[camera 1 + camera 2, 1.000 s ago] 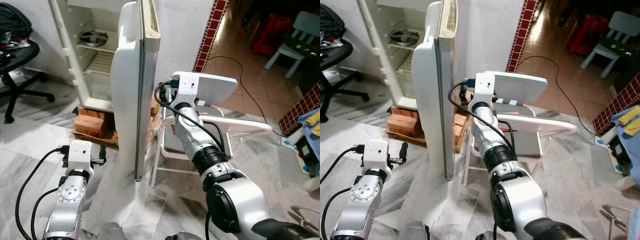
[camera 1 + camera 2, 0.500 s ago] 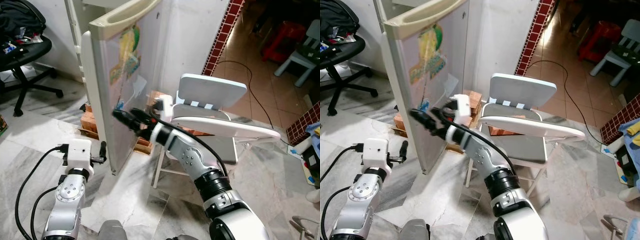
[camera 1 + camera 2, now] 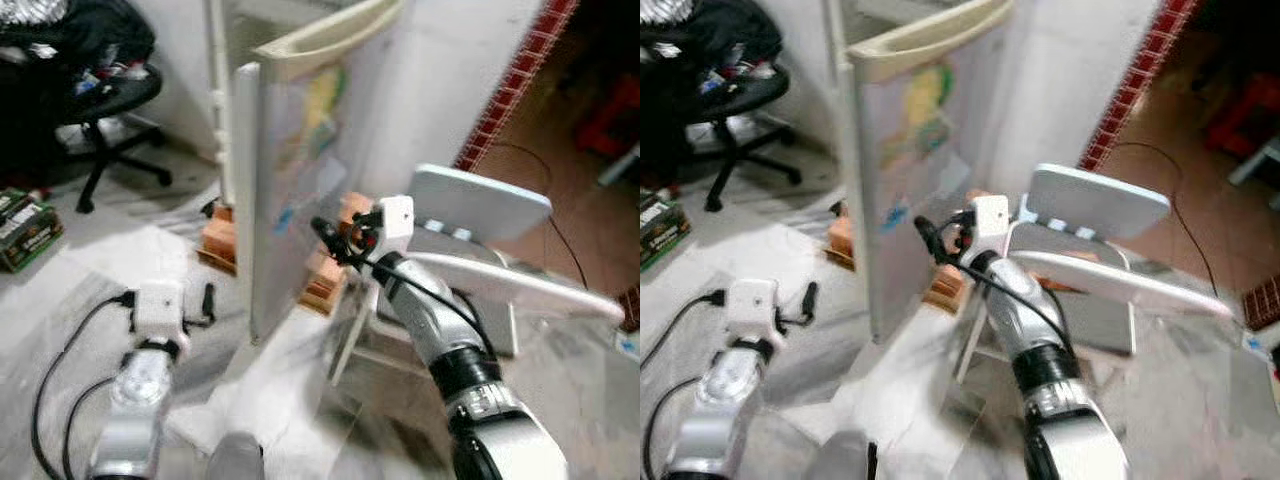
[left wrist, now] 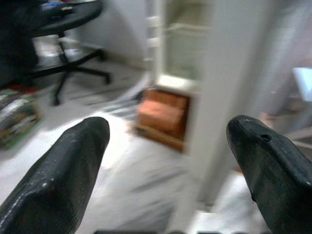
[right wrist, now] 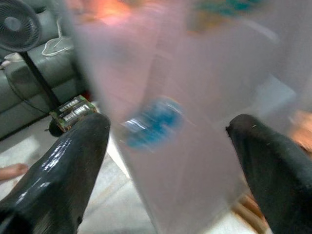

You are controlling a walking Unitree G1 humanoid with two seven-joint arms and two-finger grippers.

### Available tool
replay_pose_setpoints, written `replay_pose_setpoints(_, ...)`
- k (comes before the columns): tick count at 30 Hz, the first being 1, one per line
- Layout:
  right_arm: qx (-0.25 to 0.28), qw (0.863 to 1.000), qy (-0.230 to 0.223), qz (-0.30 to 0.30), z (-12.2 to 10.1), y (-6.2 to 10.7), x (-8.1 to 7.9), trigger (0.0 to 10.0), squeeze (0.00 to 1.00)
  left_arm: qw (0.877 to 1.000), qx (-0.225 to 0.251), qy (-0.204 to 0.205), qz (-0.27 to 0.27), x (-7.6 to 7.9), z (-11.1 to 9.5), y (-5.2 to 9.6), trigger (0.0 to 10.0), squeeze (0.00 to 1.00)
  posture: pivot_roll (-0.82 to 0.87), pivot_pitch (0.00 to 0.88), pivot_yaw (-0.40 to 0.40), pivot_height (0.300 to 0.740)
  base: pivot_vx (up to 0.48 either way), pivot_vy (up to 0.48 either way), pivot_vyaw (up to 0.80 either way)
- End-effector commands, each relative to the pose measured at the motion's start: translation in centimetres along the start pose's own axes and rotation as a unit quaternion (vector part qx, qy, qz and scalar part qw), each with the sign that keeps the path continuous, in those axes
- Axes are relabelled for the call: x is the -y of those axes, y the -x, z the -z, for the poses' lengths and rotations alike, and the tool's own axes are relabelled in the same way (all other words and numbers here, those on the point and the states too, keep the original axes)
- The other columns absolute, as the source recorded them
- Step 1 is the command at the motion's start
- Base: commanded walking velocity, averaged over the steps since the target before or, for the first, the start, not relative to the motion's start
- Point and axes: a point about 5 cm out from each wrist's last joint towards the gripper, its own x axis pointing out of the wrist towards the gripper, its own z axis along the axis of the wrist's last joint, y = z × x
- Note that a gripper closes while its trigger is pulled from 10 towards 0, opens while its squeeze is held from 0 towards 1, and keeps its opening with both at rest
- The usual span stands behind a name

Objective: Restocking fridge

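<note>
The right hand point(image 3: 928, 232), fingers spread, is reaching toward the fridge door point(image 3: 905, 170); the nearby chair point(image 3: 1095, 215) risks snagging the arm. Left hand point(image 4: 165, 161) is hanging spread, idle.

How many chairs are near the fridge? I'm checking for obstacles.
2: a black office chair left of the fridge door, and a white chair behind the right gripper. Others may be hidden.

Grey marble floor point(image 3: 60, 280), white wall point(image 3: 1070, 70). Black office chair point(image 3: 110, 110) at left, white folding chair point(image 3: 1095, 215) at right, red-tiled pillar edge point(image 3: 1130, 85), terracotta floor beyond, seemingly, blurred.
</note>
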Motion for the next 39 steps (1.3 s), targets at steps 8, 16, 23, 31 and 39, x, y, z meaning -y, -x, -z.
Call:
replay_pose_setpoints(8,0.043,0.997,-0.028,-0.064,-2.1,-2.5,-4.2,10.0,0.0,1.0,0.001,0.003,0.014,0.9,-0.2,-0.2,10.0,0.0,0.21,0.0,-0.108,0.74,0.097,0.197,0.1)
replay_pose_setpoints(16,0.062,0.987,-0.024,-0.145,-2.4,-3.9,-9.4,10.0,0.0,1.0,-0.002,-0.002,0.014,0.8,-0.2,-0.5,10.0,0.0,0.22,0.0,-0.113,0.74,0.0,0.0,0.0)
replay_pose_setpoints(23,0.045,0.991,0.022,-0.124,-1.5,-3.6,-7.7,10.0,0.0,1.0,-0.001,-0.003,0.011,0.8,-0.2,-0.7,10.0,0.0,0.22,0.0,-0.116,0.74,0.0,0.0,0.0)
replay_pose_setpoints(31,-0.026,0.994,0.06,0.083,2.4,0.5,1.0,10.0,0.0,1.0,-0.001,0.003,-0.003,0.3,-0.1,-0.5,10.0,0.0,0.2,0.0,-0.113,0.74,0.0,0.0,0.0)
replay_pose_setpoints(39,-0.01,0.969,0.034,0.243,3.1,4.5,5.7,10.0,0.0,1.0,0.004,0.005,0.009,-0.1,-0.2,-0.4,10.0,0.0,0.19,0.0,-0.097,0.74,0.0,0.0,-0.06)
